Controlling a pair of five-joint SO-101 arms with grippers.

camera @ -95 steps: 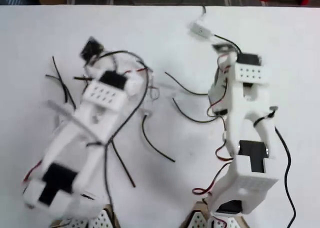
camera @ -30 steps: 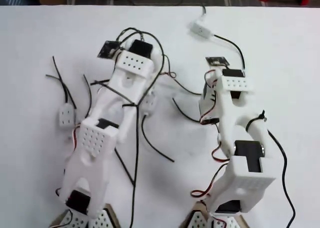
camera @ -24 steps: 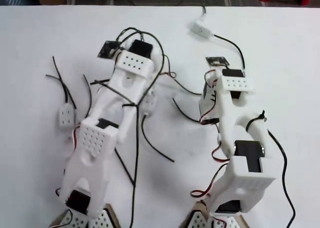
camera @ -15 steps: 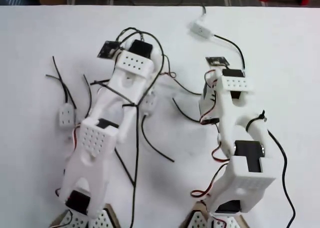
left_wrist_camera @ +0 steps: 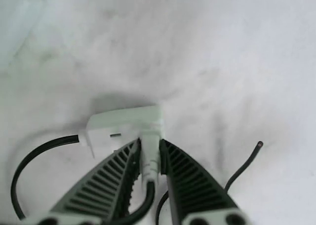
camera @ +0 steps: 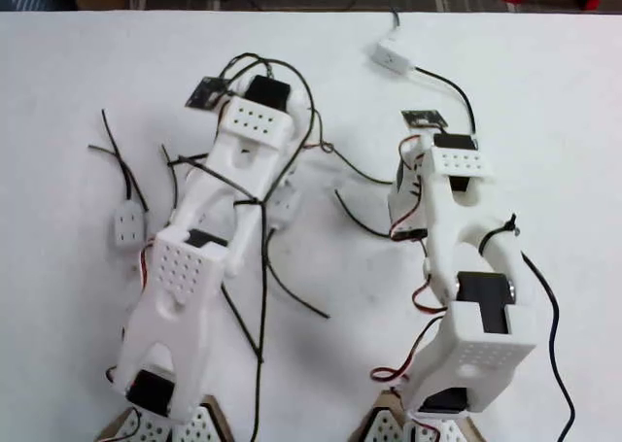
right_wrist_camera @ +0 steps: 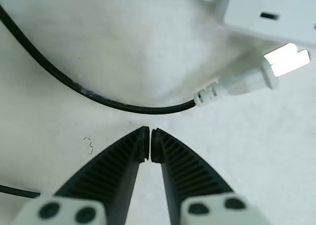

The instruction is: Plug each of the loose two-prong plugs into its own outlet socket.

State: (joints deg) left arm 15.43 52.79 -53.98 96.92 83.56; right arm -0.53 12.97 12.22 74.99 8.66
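Note:
My left gripper [left_wrist_camera: 149, 147] is shut on a white two-prong plug [left_wrist_camera: 150, 158]. The plug's front end is pressed against a white outlet socket [left_wrist_camera: 123, 123] on the table, and its prongs are hidden. In the high view that socket [camera: 284, 204] peeks out from under the left arm [camera: 209, 228]. My right gripper [right_wrist_camera: 149, 136] is shut on nothing, just above the table. A loose white plug [right_wrist_camera: 247, 79] with two bare metal prongs lies ahead of it, beside another white socket [right_wrist_camera: 276, 12]. The right arm [camera: 466, 257] stands right of centre.
A third white socket [camera: 128, 223] lies at the far left, and a white connector [camera: 391, 56] on a black cord lies near the back edge. Loose black cables [camera: 292, 291] run between and around the arms. The right part of the table [camera: 573, 121] is bare.
The left arm swung from the far left to the middle socket, then edged to the left. That socket and its black cable shifted slightly. The right arm barely moved.

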